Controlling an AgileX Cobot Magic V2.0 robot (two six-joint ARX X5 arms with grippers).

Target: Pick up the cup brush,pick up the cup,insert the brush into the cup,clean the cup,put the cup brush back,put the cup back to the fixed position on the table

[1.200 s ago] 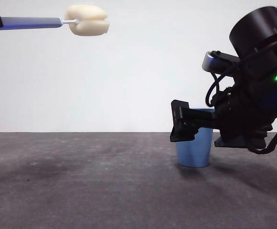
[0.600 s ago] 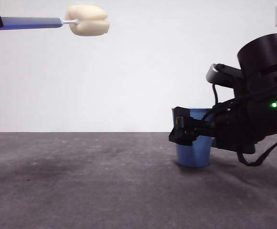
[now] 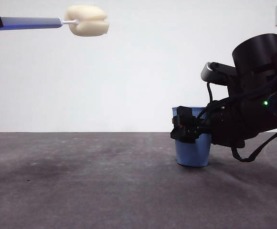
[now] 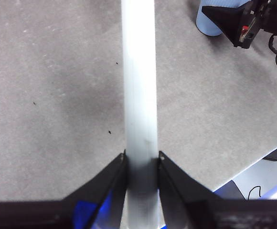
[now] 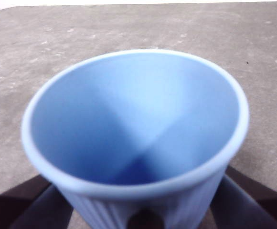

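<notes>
cup (image 3: 194, 150): blue, ribbed, upright on the table (image 3: 81, 191); step in hand judged to be picking it up. right gripper (image 3: 184, 130): at the cup, one jaw seen on each side of its wall below the rim; whether contact is made cannot be told. cup brush (image 3: 57, 21): held level, high above the table and well apart from the cup, handle clamped between the jaws of the left gripper (image 4: 142, 164). next move judged: a firm squeeze, then a straight lift.
</notes>
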